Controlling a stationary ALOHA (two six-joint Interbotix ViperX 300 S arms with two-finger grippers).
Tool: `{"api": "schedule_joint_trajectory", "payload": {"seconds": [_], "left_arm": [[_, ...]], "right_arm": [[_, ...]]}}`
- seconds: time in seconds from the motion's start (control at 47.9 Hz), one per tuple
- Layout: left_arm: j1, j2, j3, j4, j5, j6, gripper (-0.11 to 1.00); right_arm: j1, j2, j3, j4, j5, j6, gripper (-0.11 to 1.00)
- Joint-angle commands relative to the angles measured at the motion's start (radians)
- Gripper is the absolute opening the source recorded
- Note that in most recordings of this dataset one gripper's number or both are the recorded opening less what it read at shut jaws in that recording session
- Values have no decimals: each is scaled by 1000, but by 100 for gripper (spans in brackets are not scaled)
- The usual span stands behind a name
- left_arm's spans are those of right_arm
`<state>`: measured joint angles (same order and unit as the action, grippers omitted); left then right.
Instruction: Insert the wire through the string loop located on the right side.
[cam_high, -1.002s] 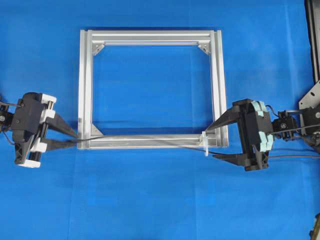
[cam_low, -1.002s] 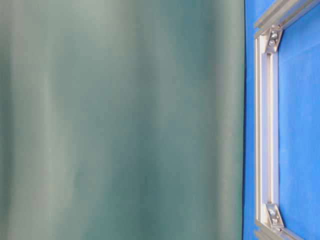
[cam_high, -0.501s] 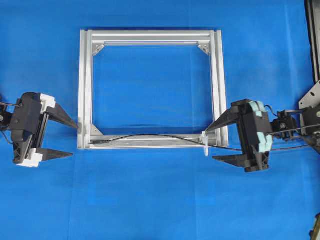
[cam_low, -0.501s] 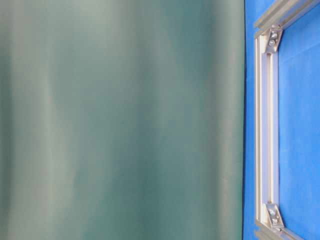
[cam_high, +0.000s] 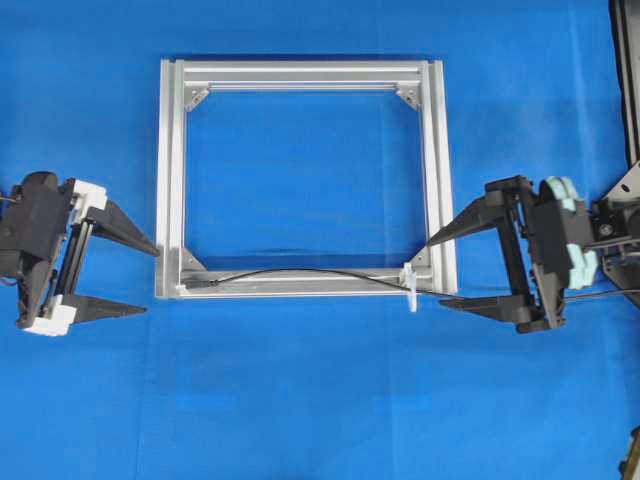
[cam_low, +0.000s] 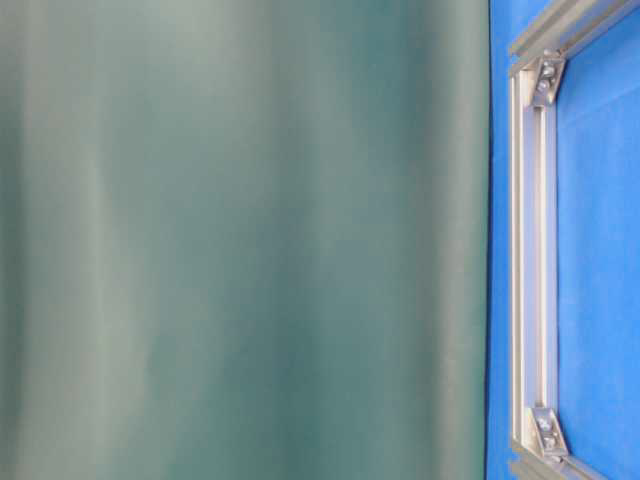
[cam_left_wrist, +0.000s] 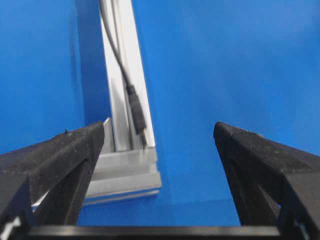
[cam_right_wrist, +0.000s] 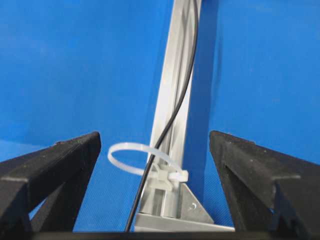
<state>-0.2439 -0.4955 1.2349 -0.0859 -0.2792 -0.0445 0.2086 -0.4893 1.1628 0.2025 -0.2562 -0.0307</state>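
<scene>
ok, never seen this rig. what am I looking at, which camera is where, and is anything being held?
Two robot arms face each other across a blue table. The overhead view looks straight down; each wrist camera looks out between its own gripper's black fingers; the table-level view is mostly filled by a blurred green surface. On the table lies a square aluminium frame. A thin black wire runs along its near bar and passes through a small white string loop at the right corner; its plug rests at the left corner. The left gripper and right gripper are both open, holding nothing.
</scene>
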Motion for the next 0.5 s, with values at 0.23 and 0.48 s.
{"api": "schedule_joint_trajectory", "payload": {"seconds": [0.23,0.48], "left_arm": [[20,-67,-32,2,69,3,87],[21,-58,-37,2,69,3,87]], "right_arm": [[-11,-28,-26,-2,23,-2,93],[-11,-20,-29,-2,23,-2,93]]}}
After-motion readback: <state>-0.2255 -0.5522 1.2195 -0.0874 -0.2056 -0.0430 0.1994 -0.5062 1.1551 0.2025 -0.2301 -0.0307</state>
